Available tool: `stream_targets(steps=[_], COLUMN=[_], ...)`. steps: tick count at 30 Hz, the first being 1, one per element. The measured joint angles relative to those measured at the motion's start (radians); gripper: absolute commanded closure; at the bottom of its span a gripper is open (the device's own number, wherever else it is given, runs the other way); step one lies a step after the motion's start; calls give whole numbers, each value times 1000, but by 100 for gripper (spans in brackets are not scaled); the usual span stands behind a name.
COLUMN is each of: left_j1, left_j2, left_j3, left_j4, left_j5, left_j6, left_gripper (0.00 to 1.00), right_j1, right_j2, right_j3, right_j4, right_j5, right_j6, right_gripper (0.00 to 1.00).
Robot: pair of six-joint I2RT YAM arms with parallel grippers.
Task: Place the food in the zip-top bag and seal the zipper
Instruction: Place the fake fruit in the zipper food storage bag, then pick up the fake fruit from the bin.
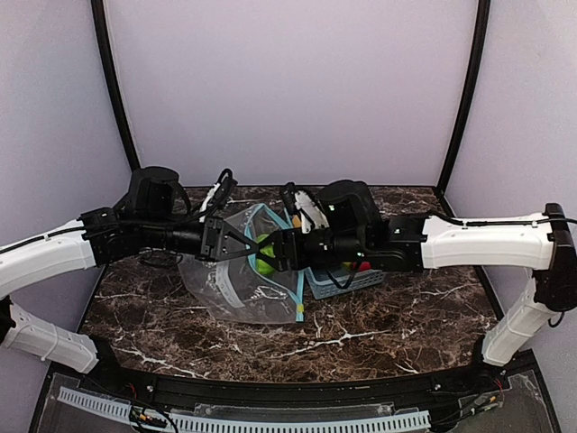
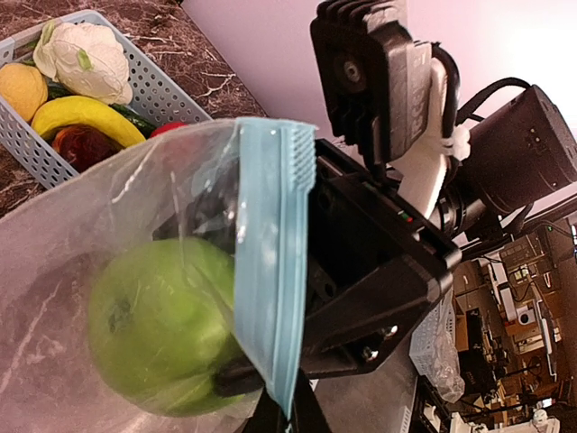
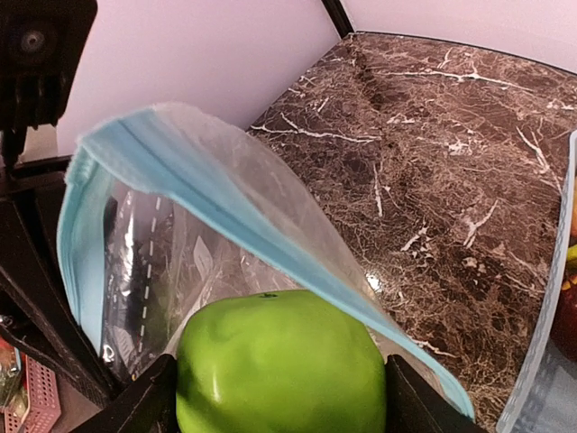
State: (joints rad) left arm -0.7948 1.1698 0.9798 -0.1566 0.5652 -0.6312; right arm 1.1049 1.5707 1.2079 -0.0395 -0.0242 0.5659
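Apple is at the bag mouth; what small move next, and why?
Probably push the round green apple a bit deeper into the clear crinkly zip-top bag before opening: the right gripper is shut on it just under the teal zipper strip, barely past the mouth.

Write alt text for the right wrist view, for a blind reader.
The right gripper holds a green apple at the open mouth of the clear zip-top bag. The teal zipper arches above the apple; a brown marble table lies behind.
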Motion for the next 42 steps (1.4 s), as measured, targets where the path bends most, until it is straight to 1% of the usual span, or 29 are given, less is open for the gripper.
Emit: stream_targets(steps=[1, 3, 7, 16, 22, 28, 31, 37, 42], left_j1=[0, 0, 0, 0, 1, 10, 16, 32, 39], left_j2=[0, 0, -1, -1, -3, -10, -15, -29, -34], left_j3=[-1, -5, -9, -14, -19, -35, -36, -38, -47], left_j4=[9, 21, 28, 28, 27, 7, -13, -33, -42], left_j5=[-2, -6, -14, -46, -88, -120, -134, -144, -153], left_j6=[-3, -8, -10, -13, -18, -21, -19, -16, -16], left_gripper=[99, 99, 99, 99, 99, 99, 99, 99, 99], right_j1=[0, 0, -2, -5, -5, -5, -5, -17, -47], right_j2=[5, 10, 11, -29, -100, -183, -225, -298, -305], right_j3=[1, 1, -5, -28, -51, -95, -113, -132, -131], right_j4=[-2, -15, -29, -32, -38, -41, -56, -106, -217], right_j5=[-6, -16, -21, -1, 3, 29, 61, 154, 248], right_j6=[-1, 0, -6, -11, -15, -54, -78, -98, -95], right_gripper=[20, 13, 6, 5, 5, 3, 1, 1, 1])
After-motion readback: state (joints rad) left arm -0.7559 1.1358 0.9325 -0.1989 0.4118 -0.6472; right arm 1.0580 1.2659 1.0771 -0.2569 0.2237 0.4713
